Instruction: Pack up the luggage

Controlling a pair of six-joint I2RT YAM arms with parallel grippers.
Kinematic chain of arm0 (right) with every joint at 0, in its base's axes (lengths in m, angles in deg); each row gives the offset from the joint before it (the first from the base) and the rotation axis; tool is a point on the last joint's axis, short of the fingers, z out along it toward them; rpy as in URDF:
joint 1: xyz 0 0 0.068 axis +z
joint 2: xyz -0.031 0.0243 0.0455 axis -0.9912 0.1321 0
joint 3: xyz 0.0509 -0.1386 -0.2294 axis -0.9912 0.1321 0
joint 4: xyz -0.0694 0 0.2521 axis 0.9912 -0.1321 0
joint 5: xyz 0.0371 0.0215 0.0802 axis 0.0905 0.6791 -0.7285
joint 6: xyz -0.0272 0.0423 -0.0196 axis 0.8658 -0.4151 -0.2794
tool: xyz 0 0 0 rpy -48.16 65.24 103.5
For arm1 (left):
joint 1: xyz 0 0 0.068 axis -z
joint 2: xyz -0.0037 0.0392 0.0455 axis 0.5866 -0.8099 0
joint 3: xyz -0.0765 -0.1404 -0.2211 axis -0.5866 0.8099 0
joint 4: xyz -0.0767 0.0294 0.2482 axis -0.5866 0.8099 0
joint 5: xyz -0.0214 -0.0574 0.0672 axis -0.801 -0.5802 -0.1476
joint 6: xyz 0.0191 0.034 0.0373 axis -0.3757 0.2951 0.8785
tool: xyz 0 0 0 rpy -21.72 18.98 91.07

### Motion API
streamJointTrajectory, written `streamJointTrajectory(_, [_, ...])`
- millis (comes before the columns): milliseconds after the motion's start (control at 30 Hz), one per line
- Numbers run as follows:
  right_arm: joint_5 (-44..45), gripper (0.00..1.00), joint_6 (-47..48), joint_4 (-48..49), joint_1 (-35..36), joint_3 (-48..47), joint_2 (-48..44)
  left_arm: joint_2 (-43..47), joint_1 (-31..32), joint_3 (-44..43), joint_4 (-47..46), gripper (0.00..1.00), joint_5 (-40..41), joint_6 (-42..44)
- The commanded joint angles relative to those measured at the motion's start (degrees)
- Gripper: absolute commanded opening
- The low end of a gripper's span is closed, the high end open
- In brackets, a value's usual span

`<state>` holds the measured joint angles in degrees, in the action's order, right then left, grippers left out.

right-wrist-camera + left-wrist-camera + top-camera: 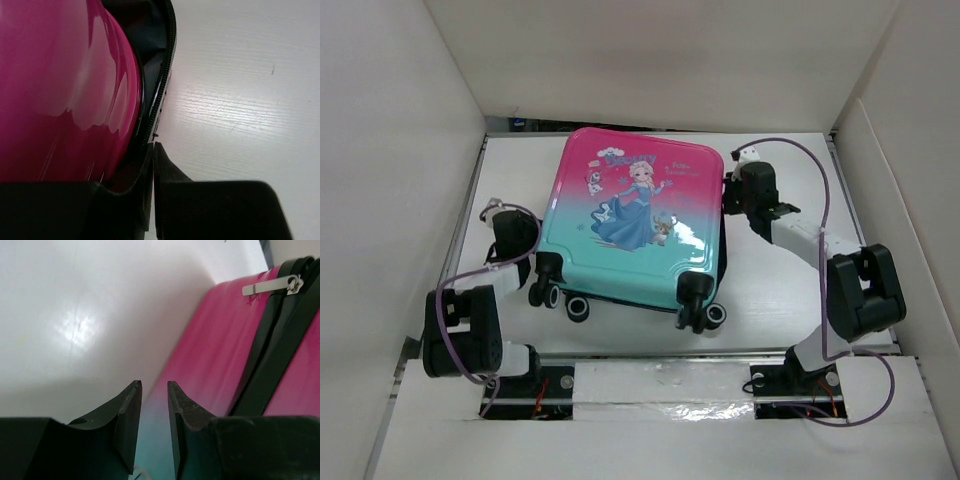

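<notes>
Between the two grippers, flat on the table (770, 300): the luggage (635, 215), wheels toward the arm bases. At the luggage's left side, left gripper (154, 385) slightly parted, empty. At the luggage's right zip (162, 90) edge, right gripper (152, 146) clenched; unclear whether pinching anything.

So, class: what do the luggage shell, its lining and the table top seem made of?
The luggage shell looks like hard glossy plastic: lights mirror in it. The lining seems dark matt fabric, softly folded. The table top is probably painted or laminated board: white, faint grain lines, slight sheen.
</notes>
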<state>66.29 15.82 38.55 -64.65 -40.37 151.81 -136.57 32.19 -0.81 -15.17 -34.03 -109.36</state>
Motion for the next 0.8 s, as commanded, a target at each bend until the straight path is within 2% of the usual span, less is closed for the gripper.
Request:
streamJointTrajectory(0, [-9.75,0.08,1.56,1.54,5.17,-2.47,1.6,6.9,6.53,5.78,-0.07,0.24,-5.9,1.53])
streamJointTrajectory(100, [-13.09,0.07,1.3,-0.37,6.84,-9.83,5.9,11.83,12.06,9.04,1.51,0.24,-3.17,2.68])
streamJointTrajectory(133, [-13.71,0.07,1.91,-1.95,7.55,-13.25,10.36,13.33,13.21,10.01,2.12,0.24,-2.3,2.76])
streamJointTrajectory(200, [-16.43,0.06,2.7,-7.84,8.78,-27.29,16.09,17.81,15.59,12.56,2.65,0.24,-0.97,2.68])
streamJointTrajectory(267, [-19.77,0.06,4.28,-14.85,9.31,-41.16,27.77,20.97,16.73,14.06,3.97,0.24,-0.09,2.68])
streamJointTrajectory(300, [-21.44,0.05,4.63,-23.33,9.31,-57.24,31.81,24.04,16.73,14.85,4.93,0.24,0.17,2.94])
streamJointTrajectory(367, [-21.63,0.05,4.99,-33.46,8.44,-72.1,41.72,28.61,17.26,15.47,7.3,0.25,0.96,3.12])
streamJointTrajectory(400, [-21.72,0.06,4.82,-35.78,7.74,-82.79,43.78,30.03,17.26,16.08,7.58,0.25,0.79,3.38])
streamJointTrajectory(433, [-21.54,0.08,4.12,-37.2,6.95,-85.68,44.76,31.17,17.26,16.09,8.62,0.26,0.79,3.73])
streamJointTrajectory(467, [-20.93,0.15,3.76,-37.04,4.94,-86.23,43.29,33.1,17.26,15.91,9.24,0.26,1.4,4.34])
streamJointTrajectory(500, [-18.58,0.36,3.41,-35.73,3.96,-84.93,41.1,33.73,17.26,15.56,9.68,0.27,1.58,4.69])
streamJointTrajectory(567, [-15.49,0.58,2.79,-29.09,0.63,-73.88,35.13,35.57,17.26,14.77,11.08,0.28,2.63,5.4])
streamJointTrajectory(600, [-13.39,0.74,2.62,-27.3,-0.52,-70.01,28.84,36.1,17.26,14.42,11.36,0.29,2.9,5.49])
streamJointTrajectory(667, [-12.67,0.83,1.65,-23.96,-2.72,-59.03,22.39,37.59,17.26,13.37,11.71,0.31,4.21,5.14])
streamJointTrajectory(700, [-11.88,0.86,1.39,-20.03,-4.47,-55.07,19.05,39.25,17.26,13.1,11.8,0.32,4.74,5.05])
streamJointTrajectory(733, [-10.66,0.88,1.3,-17.64,-5.01,-50.77,11.88,40.49,17.26,12.66,11.97,0.32,5.35,4.88])
streamJointTrajectory(767, [-9.43,0.88,1.39,-15.44,-5.54,-41.85,8.24,41.72,17.26,12.49,12.67,0.33,6.14,4.44])
